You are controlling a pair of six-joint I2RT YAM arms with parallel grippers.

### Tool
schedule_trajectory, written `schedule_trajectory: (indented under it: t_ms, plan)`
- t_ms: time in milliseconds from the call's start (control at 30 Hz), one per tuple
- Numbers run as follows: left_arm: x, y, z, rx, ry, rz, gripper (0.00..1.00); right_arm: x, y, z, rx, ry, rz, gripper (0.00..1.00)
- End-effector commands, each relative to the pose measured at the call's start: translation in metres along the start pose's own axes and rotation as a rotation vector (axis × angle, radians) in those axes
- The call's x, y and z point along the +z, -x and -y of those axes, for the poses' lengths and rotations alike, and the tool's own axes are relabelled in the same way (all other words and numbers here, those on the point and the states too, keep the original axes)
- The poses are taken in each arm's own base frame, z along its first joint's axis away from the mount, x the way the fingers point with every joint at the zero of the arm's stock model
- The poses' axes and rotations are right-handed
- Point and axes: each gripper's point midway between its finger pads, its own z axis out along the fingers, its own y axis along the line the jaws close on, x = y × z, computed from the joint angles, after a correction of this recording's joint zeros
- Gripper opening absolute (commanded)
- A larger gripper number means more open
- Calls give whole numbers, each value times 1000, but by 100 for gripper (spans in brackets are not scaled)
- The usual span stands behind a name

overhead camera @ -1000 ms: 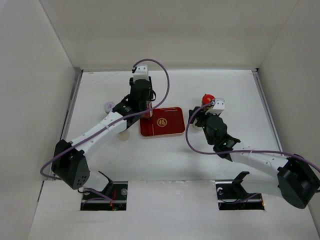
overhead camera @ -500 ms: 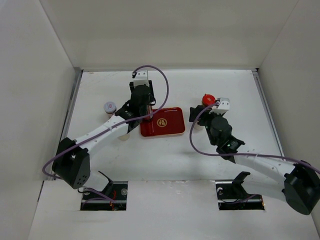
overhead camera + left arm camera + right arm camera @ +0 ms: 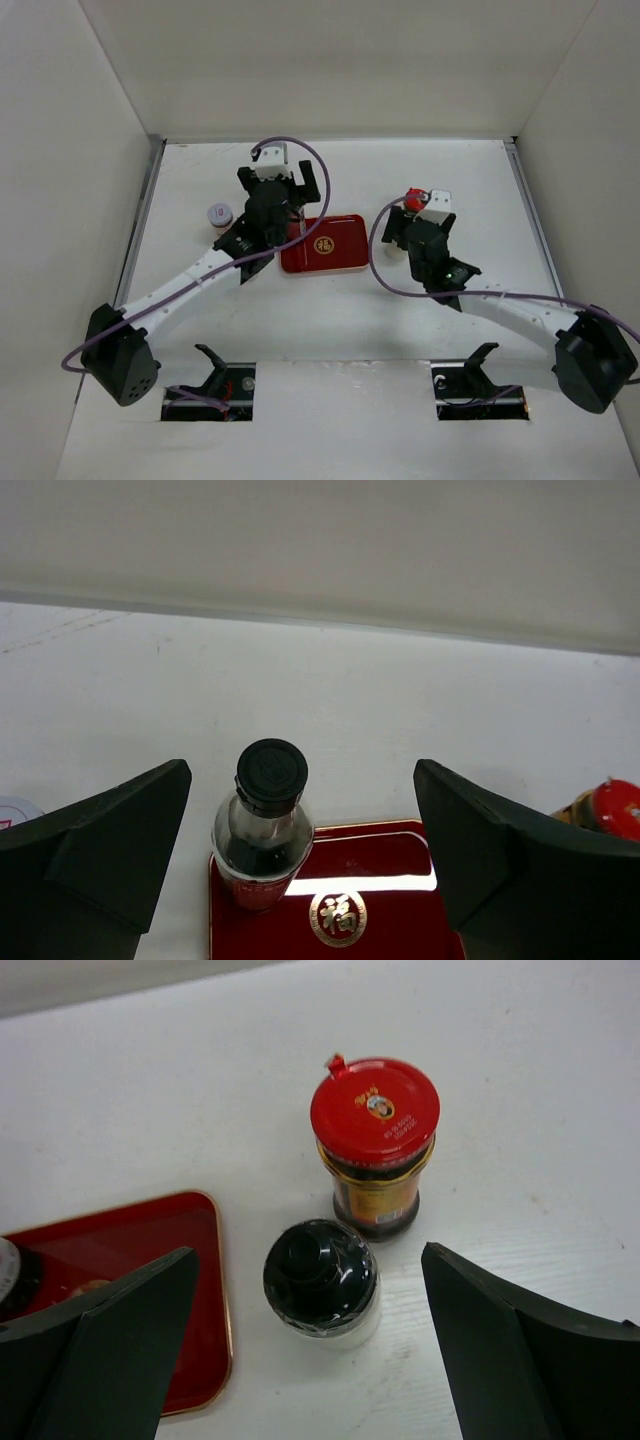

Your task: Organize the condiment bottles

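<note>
Four containers show, the left gripper [image 3: 301,778] and right gripper [image 3: 308,1255] spread wide: tall clear black-capped bottle [image 3: 262,825] on one flat red tray [image 3: 400,852], red-lidded jar [image 3: 375,1145], short black-topped jar [image 3: 320,1280], edge-cropped white-lidded jar [image 3: 10,808].

1. Top view: fixed, high behind the arm bases, looking down and forward over the whole table [image 3: 470,180]. It is distant and takes in both arms.
2. Left wrist view: close and low, facing the back wall between the left fingers [image 3: 100,850], with the tall bottle [image 3: 265,825] on the tray [image 3: 390,875] just ahead.
3. Right wrist view: close, tilted steeply down between the right fingers [image 3: 100,1340] onto the red-lidded jar [image 3: 377,1140] and the black-topped jar [image 3: 320,1275].
4. Shared: all three views show the tray, and both wrist views show the red-lidded jar.
</note>
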Motion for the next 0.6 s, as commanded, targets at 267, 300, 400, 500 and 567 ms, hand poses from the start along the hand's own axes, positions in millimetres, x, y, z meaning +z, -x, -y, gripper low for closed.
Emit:
schedule_trajectory:
  t_ms: [267,300,400,500,567]
  plan:
    - [-59,17,-24,-91,-10,110,97,29,-31,-2,6,-20,-118,100]
    - [-64,13,-30,-93,-4,110,97,32,-32,-1,16,-20,-118,97]
    - [-81,-5,-40,-122,-10,105,97,38,-38,-3,34,-1,-129,86]
    - [-97,-19,-52,-165,5,108,97,44,-44,-4,39,3,-145,76]
    - [-105,-23,-61,-177,19,120,97,45,-47,-5,36,-1,-153,67]
